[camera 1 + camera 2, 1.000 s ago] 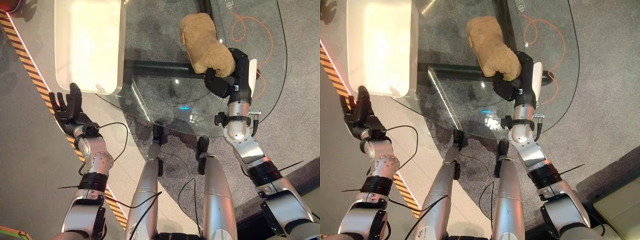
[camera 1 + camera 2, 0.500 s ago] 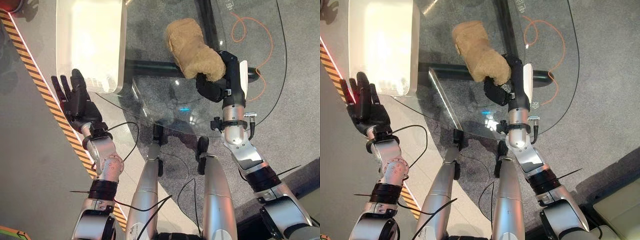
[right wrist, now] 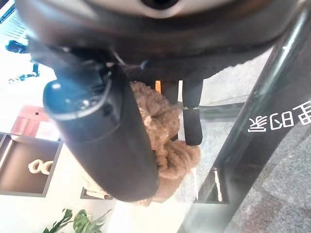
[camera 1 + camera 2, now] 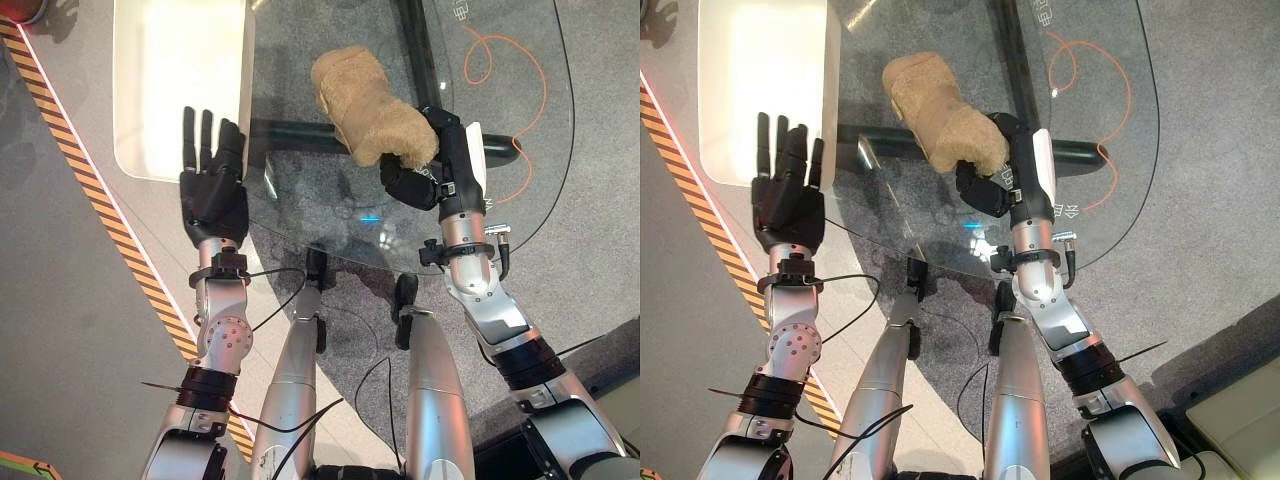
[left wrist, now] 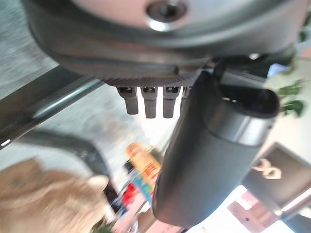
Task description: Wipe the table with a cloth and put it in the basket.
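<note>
A tan fluffy cloth (image 4: 365,105) is held bunched above the glass table (image 4: 520,90), near its middle. My right hand (image 4: 425,175) grips the cloth's near end, fingers curled round it; the right wrist view shows the cloth (image 3: 165,145) pinched between thumb and fingers. The white basket (image 4: 180,80) stands at the table's far left. My left hand (image 4: 212,185) hovers at the table's near left edge, just in front of the basket, with straight fingers and nothing in it. In the left wrist view the cloth (image 5: 43,194) shows beyond the left hand's fingers (image 5: 148,102).
An orange line (image 4: 500,60) loops on the glass at the far right. A dark table frame bar (image 4: 300,130) runs beneath the glass. A black and yellow striped line (image 4: 90,190) crosses the floor on the left.
My right hand has carried the cloth to the left above the glass. My left hand has risen and swung right, from beside the striped line to the table's edge by the basket.
</note>
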Tool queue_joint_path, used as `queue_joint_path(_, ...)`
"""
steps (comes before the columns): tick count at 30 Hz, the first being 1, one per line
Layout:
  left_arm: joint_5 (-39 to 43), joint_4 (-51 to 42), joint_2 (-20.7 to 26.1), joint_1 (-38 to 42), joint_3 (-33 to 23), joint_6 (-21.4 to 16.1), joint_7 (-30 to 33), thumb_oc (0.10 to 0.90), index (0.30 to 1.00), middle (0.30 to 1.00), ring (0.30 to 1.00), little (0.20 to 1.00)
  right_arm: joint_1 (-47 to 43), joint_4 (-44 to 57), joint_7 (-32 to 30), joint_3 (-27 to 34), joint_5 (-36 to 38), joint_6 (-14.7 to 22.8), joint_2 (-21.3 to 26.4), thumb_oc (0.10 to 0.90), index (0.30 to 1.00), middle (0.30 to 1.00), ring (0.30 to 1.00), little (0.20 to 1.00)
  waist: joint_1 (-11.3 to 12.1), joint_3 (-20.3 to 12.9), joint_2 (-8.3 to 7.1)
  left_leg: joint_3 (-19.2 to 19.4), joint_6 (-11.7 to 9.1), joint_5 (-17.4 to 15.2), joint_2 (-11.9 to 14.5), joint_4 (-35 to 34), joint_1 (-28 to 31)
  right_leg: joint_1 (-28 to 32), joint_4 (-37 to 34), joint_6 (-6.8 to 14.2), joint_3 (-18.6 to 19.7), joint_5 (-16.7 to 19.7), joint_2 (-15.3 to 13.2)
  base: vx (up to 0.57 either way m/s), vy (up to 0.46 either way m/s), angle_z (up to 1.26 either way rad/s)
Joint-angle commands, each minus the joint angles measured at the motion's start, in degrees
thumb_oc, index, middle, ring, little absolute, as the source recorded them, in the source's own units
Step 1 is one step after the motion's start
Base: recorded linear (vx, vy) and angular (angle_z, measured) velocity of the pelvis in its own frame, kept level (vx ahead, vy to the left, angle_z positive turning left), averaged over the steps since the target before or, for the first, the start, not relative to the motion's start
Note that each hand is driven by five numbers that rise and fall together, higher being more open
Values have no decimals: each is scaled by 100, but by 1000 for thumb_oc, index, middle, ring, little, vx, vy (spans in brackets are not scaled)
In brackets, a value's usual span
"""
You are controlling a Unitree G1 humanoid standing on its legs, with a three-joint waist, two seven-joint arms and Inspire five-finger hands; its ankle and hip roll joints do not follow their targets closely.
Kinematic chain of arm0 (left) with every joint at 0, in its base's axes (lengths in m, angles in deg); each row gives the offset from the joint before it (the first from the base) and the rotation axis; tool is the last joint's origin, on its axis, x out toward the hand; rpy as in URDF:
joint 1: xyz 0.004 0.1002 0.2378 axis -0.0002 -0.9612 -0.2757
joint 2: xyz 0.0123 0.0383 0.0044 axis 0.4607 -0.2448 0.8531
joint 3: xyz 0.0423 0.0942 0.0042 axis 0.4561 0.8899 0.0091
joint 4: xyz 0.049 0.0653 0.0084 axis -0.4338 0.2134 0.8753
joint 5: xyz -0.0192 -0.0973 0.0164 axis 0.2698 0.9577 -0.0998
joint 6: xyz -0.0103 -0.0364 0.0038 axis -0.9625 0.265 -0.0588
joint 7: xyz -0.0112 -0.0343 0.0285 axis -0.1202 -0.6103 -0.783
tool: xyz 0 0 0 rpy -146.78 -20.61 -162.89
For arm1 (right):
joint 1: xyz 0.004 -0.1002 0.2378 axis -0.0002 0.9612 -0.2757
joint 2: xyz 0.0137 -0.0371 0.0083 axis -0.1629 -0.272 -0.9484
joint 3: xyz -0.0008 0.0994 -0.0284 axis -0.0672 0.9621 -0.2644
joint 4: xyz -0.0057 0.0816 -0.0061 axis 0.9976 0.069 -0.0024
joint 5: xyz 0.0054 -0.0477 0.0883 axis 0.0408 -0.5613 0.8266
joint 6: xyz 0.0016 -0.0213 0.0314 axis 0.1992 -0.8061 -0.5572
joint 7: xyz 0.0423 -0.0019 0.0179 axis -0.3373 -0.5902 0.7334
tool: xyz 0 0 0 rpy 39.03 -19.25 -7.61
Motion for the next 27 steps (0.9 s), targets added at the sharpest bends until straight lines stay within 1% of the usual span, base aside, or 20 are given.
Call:
queue_joint_path(1, 35, -620, 513, 385, -19, 18, -601, 800, 900, 900, 900, 900, -564, 1351, 71, 230, -141, 1020, -70, 100, 300, 300, 300, 200, -55, -142, -186, 496, 542, -1093, -516, 672, 384, 475, -1433, 89, -158, 850, 415, 0, 0, 0)
queue_joint_path(3, 7, -599, 563, 450, 57, 71, -627, 800, 900, 900, 900, 900, -597, 1340, 69, 198, -115, 1019, -46, 100, 300, 300, 300, 200, -66, -142, -188, 504, 539, -1082, -511, 653, 400, 490, -1455, 96, -156, 868, 415, 0, 0, 0)
queue_joint_path(4, 59, -605, 580, 499, 124, 168, -647, 800, 900, 900, 900, 900, -626, 1326, 42, 161, -92, 1032, -21, 100, 300, 300, 300, 200, -78, -142, -195, 505, 533, -1077, -503, 651, 404, 495, -1461, 104, -151, 880, 414, 0, 0, 0)
queue_joint_path(10, 293, -537, 618, 722, 243, 315, -890, 800, 900, 900, 900, 900, -745, 1302, 100, 84, 12, 1049, 48, 100, 300, 300, 300, 200, -131, -142, -218, 533, 530, -1060, -484, 588, 444, 521, -1536, 123, -118, 922, 420, 0, 0, 0)
queue_joint_path(15, 465, -527, 532, 905, 338, 425, -881, 800, 900, 900, 900, 900, -845, 1251, 147, -7, 10, 1068, -1, 100, 300, 300, 300, 200, -151, -142, -239, 534, 521, -1044, -484, 552, 464, 547, -1597, 139, -108, 956, 414, 0, 0, 0)
queue_joint_path(23, 834, -448, 388, 1117, 434, 639, -1010, 800, 900, 900, 900, 900, -1018, 1266, 225, -149, 69, 990, -40, 100, 300, 300, 300, 200, -176, -142, -264, 532, 505, -1035, -477, 530, 441, 540, -1641, 147, -93, 962, 410, 0, 0, 0)
queue_joint_path(27, 962, -451, 304, 1209, 519, 819, -986, 800, 900, 900, 900, 900, -1106, 1300, 280, -249, 55, 962, -79, 100, 300, 300, 300, 200, -180, -142, -279, 534, 503, -1035, -477, 512, 441, 551, -1668, 150, -97, 964, 406, 0, 0, 0)
